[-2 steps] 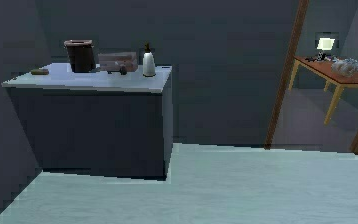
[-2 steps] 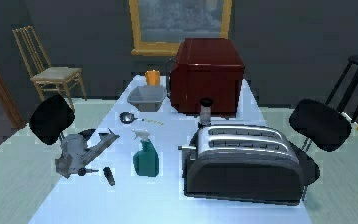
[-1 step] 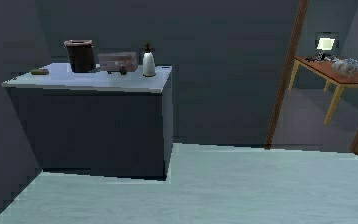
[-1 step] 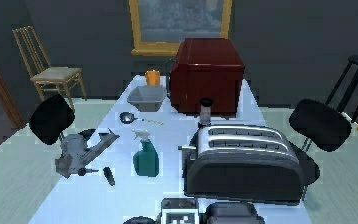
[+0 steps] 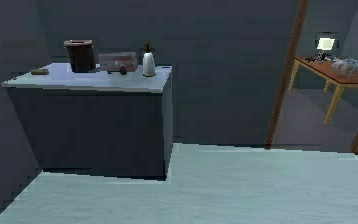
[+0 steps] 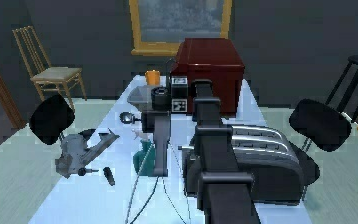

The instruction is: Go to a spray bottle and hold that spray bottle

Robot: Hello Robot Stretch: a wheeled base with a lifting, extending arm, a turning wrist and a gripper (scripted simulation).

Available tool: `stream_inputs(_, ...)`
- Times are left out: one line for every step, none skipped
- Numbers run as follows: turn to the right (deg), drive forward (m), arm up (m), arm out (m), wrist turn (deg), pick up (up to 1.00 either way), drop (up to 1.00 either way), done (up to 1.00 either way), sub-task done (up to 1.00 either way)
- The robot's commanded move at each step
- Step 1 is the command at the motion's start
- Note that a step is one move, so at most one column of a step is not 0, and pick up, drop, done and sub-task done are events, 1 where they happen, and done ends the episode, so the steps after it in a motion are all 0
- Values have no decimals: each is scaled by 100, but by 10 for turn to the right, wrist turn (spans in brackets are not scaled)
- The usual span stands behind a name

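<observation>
Listing by view.

**Forward view:**
- A dark cabinet [image 5: 97, 125] with a pale top stands against the wall.
- On the top stand a dark pot [image 5: 79, 55] and a low boxy appliance [image 5: 113, 62].
- Just beside the appliance, toward the top's right end, stands the spray bottle [image 5: 148, 64]: small, upright, white-bodied, dark-headed.
- At the forward view's right, a wooden door frame [image 5: 287, 75] opens onto a wooden table [image 5: 332, 72] bearing a lit lamp [image 5: 327, 43].

**Handling, as judged:**
- The bottle is probably light, stiff plastic with smooth, somewhat slippery sides, and is easily tipped.
- The best hold is likely around the body below the neck, not on the narrow head.
- No label or writing is legible.

**Arm side view:**
- The arm [image 6: 222, 170] reaches over a pale dining table [image 6: 107, 125].
- The gripper [image 6: 145, 110] sits among clutter on the tabletop, so whether it holds anything cannot be told.
- Also on the table are a toaster [image 6: 262, 155], a red-brown box [image 6: 209, 62] and a teal item [image 6: 144, 160].
- Around the table are black chairs [image 6: 322, 125] and a wooden chair [image 6: 49, 72].
- A framed painting [image 6: 182, 22] hangs on the wall.
- No print is legible.
</observation>
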Motion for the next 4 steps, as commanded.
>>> stream_inputs(0, 0, 0, 0, 450, 0, 0, 0, 0)
stream_inputs(0, 0, 0, 0, 450, 0, 0, 0, 0)
stream_inputs(0, 0, 0, 0, 450, 0, 0, 0, 0)
stream_inputs(0, 0, 0, 0, 300, 0, 0, 0, 0)
